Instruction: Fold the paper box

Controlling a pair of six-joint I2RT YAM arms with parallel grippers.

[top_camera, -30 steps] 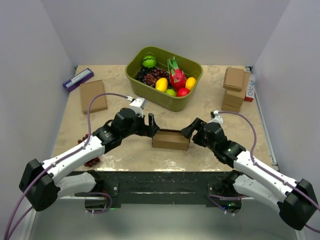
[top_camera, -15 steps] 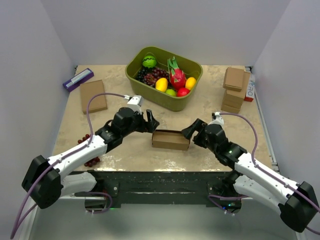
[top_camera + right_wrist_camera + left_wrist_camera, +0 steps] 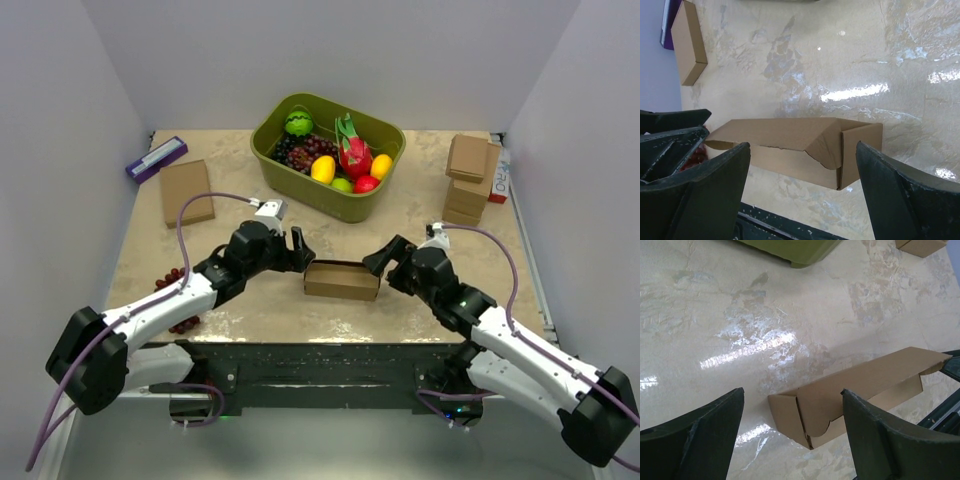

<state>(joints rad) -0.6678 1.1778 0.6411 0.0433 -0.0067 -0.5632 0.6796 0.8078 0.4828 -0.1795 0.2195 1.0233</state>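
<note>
We flank the nearly folded paper box (image 3: 342, 282), lid seemingly untucked, with left gripper (image 3: 299, 250) and right gripper (image 3: 383, 262) wide, empty.

Count from the top view.

- Arms: two, one gripper each: left gripper (image 3: 297, 250), right gripper (image 3: 383, 262).
- Paper box (image 3: 342, 280): one.
- Flat box (image 3: 187, 192): one.
- Small boxes (image 3: 467, 180), stacked: at least three; the exact number cannot be told.
- Purple box (image 3: 156, 158): one.
- White carton (image 3: 500, 178): one.
- Bin (image 3: 318, 200): one.
- In the bin:
  - dragon fruit (image 3: 352, 152): one
  - striped green ball (image 3: 298, 123): one
  - yellow fruits (image 3: 322, 169): two
  - red fruit (image 3: 366, 184): one
  - green fruit (image 3: 343, 185): one
- Grapes: two bunches, bin bunch (image 3: 305, 152) and table bunch (image 3: 172, 277).
</note>
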